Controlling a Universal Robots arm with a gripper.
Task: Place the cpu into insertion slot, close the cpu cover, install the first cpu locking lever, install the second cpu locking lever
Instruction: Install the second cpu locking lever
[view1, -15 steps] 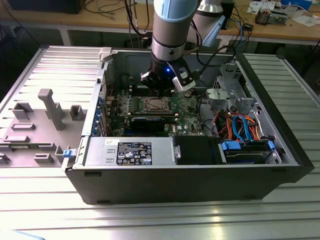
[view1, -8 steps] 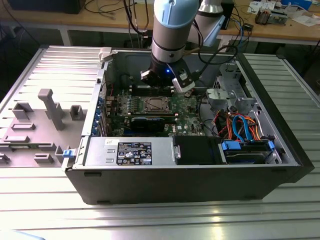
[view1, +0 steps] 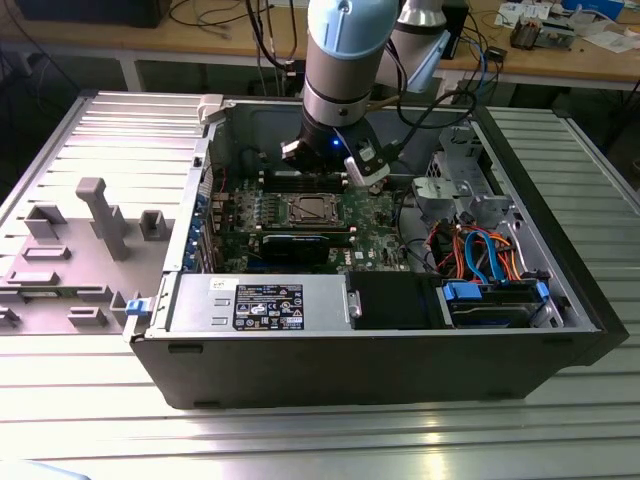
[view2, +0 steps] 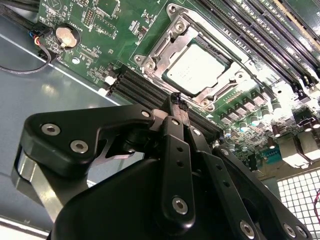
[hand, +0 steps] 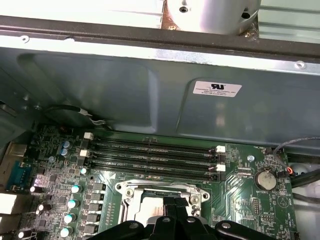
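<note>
Your pincer (view2: 176, 100) hangs inside the open computer case (view1: 380, 360), just above the motherboard (view2: 100, 30), with its black fingers (hand: 172, 205) pressed together and nothing between them: clenched and empty. In both wrist views the tips sit close to one edge of the insertion slot (view2: 200, 65), next to the row of long memory slots (hand: 150, 155).

The cpu (view2: 197, 67) already lies in the slot, its pale metal top showing through the window of the cpu cover (view2: 165, 42), which appears to lie down over it. From these angles you cannot tell whether either locking lever is latched.

The risks, as I judge them:
- If the chip sits slightly askew, clamping the cover harder could bend the socket pins beneath it.
- The closed tips are very near the memory slots and small capacitors (hand: 75, 190); a sideways slip off a thin lever could strike them.
- A lever under spring tension may jump free if you hook it off-centre.

In the exterior view the arm (view1: 345, 60) reaches down over the case's far wall, so watch the dangling cables (view1: 440, 100).
</note>
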